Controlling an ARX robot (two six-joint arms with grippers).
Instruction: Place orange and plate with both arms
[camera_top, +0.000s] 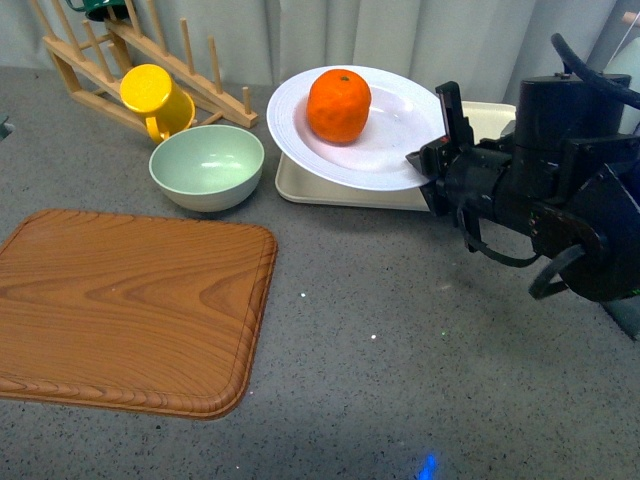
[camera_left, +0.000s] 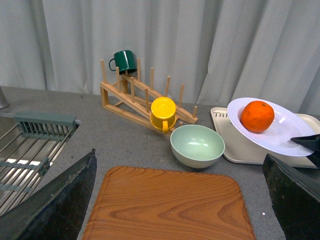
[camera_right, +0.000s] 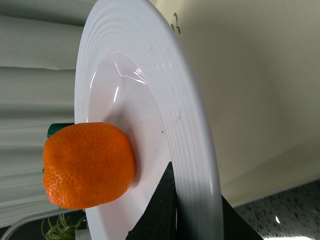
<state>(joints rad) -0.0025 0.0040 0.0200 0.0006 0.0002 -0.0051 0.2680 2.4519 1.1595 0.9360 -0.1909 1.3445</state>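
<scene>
Wooden board at lower left lies bare, while the orange sits in the plate, upper middle, held tilted above a beige tray. Right hand pinches the plate's rim; left hand gapes wide, holding nothing. Likely nothing is placed yet.

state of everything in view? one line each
plate: tilted over the tray, rim clamped by the right gripper
orange: loose, sitting in the plate
right gripper: shut on the plate rim
left gripper: open, holding nothing
green bowl: upright, empty
yellow mug: on its side against the rack
green mug: perched atop the rack
wooden board: flat, bare
tray: flat, beneath the plate
</scene>
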